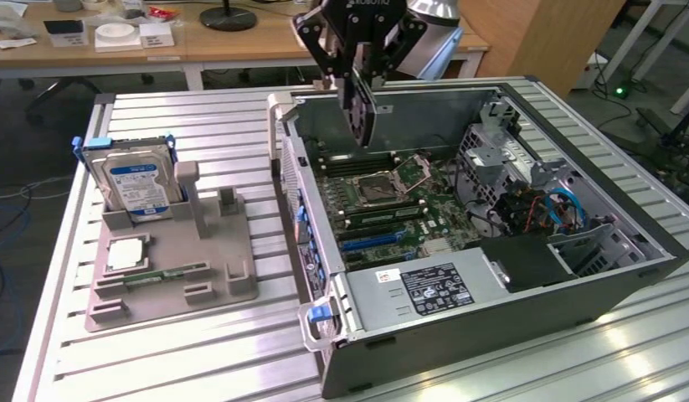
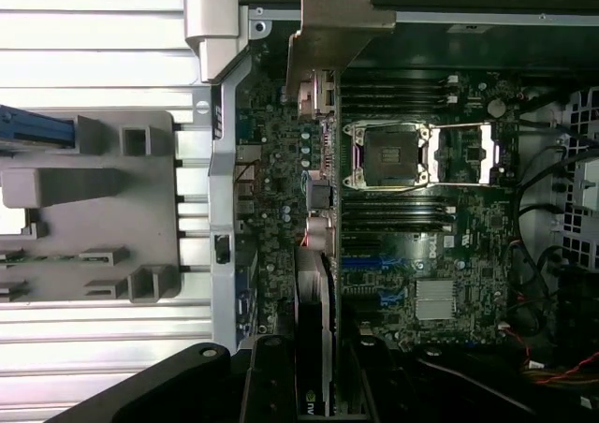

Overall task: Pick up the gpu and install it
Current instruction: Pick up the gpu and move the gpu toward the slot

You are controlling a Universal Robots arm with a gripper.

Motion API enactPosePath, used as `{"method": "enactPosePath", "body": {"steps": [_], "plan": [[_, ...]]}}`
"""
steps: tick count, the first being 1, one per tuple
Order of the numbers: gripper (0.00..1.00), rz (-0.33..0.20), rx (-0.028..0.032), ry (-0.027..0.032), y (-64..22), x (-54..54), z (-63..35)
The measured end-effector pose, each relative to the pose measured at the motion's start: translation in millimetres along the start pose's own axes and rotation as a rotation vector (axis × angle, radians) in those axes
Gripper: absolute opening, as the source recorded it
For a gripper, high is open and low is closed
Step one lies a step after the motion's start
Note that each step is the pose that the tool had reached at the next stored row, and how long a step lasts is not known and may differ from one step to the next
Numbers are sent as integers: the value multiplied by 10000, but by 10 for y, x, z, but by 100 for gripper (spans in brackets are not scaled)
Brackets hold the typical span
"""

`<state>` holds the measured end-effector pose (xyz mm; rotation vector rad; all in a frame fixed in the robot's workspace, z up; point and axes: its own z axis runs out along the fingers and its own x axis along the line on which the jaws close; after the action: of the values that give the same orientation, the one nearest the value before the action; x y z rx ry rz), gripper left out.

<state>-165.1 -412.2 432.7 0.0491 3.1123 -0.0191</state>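
Observation:
The gpu (image 1: 362, 121) hangs edge-down above the open computer case (image 1: 612, 276), and my gripper (image 1: 360, 84) is shut on its upper edge. It hovers over the rear part of the motherboard (image 1: 406, 205), close to the case's back wall. The wrist view looks straight down the thin card (image 2: 315, 301), whose metal bracket (image 2: 328, 25) is at the far end, with my black fingers (image 2: 271, 386) on either side of it. The card lines up beside the CPU socket (image 2: 388, 152), above the board, and the blue expansion slots (image 2: 370, 264) lie just to one side of it.
A grey fixture tray (image 1: 210, 289) on the slatted table (image 1: 154, 352) holds a silver hard drive (image 1: 137, 184), a RAM strip (image 1: 166, 274) and a CPU chip (image 1: 126, 251). The power supply (image 1: 434, 289) and drive cage (image 1: 506, 159) crowd the case interior.

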Motion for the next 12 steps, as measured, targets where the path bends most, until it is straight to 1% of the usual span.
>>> {"method": "enactPosePath", "body": {"steps": [12], "plan": [[27,0,-1,-1,5,-142,6]]}}
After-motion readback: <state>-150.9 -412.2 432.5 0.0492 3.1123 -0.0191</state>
